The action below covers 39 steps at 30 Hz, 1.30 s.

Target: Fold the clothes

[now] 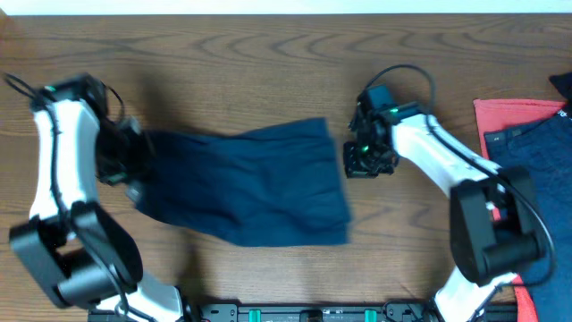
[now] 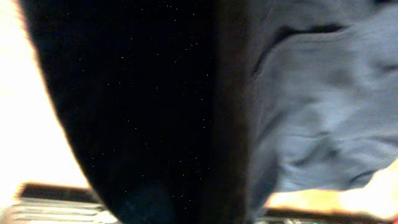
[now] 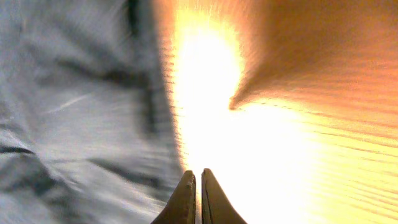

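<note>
Item under handling: dark navy shorts point(image 1: 250, 183), lying spread across the middle of the wooden counter point(image 1: 268, 54), long axis running left to right.

Left claw point(image 1: 121, 170): positioned at the left edge of the shorts. In the wrist view, dark fabric fills the frame close to the lens and hides the fingers. The claw is closed, and by the overhead view it has that left edge of the shorts in its grip.

Right claw point(image 3: 198, 199): positioned just beside the right edge of the shorts, over bare wood. The fingertips are pressed together with nothing between them. The cloth lies to one side of them, apart from the tips.

Other items: a red garment point(image 1: 505, 121) and a blue denim-like garment point(image 1: 536, 143) lie overlapping at the far right edge of the counter, well apart from the shorts.
</note>
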{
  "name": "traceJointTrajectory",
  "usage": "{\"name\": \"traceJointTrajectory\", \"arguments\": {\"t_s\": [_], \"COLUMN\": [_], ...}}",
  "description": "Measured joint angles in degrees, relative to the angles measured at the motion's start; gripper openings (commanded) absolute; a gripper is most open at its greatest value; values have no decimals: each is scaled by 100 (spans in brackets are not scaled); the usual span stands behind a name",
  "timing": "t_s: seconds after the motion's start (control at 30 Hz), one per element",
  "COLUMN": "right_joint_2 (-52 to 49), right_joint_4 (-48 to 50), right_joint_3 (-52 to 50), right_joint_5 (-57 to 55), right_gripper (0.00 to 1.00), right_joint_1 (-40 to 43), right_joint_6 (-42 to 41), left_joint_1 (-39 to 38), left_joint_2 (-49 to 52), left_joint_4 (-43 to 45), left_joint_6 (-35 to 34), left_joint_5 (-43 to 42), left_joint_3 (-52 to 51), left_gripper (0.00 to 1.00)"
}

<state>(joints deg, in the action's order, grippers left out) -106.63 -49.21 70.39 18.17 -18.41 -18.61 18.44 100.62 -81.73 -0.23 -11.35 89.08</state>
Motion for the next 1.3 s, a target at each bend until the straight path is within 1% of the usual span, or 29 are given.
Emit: {"name": "traceJointTrajectory", "arguments": {"t_s": [0.13, 0.23, 0.33, 0.63, 0.73, 0.8, 0.9, 1.0, 1.13, 1.23, 1.3], "right_joint_2": [367, 470, 472, 472, 472, 472, 472, 472, 468, 422, 319], "right_joint_4": [39, 42, 28, 20, 20, 44, 247, 669, 1285, 1709, 2028], "right_joint_3": [0, 0, 0, 0, 0, 0, -2, -2, -7, -7, -7], "right_joint_5": [-9, -4, -4, -7, 4, 59, 234, 435, 673, 763, 822], "right_gripper": [6, 5, 5, 6, 4, 2, 1, 1, 1, 1, 1], "right_joint_1": [127, 146, 149, 146, 146, 146, 120, -98, -750, -1226, -1539], "right_joint_6": [0, 0, 0, 0, 0, 0, -2, -46, -271, -481, -763], "left_joint_1": [-197, -592, -1104, -2750, -3268, -3453, -3438, -3246, -2883, -2586, -2433], "left_joint_2": [-238, -278, -227, -190, -181, -177, -177, -177, -188, -317, -507], "left_joint_4": [-243, -229, -129, 988, 1067, 994, 839, 459, 118, 61, 61], "left_joint_6": [-2, -7, -168, -1318, -1591, -1733, -1832, -1878, -1816, -1709, -1639], "left_joint_5": [468, 656, 754, 579, 621, 743, 925, 1104, 1259, 1316, 1331], "left_joint_3": [815, 916, 767, -402, -629, -667, -664, -608, -415, -256, -140], "left_gripper": [6, 6, 6, 6, 6, 6, 6, 6, 6, 6, 6]}}
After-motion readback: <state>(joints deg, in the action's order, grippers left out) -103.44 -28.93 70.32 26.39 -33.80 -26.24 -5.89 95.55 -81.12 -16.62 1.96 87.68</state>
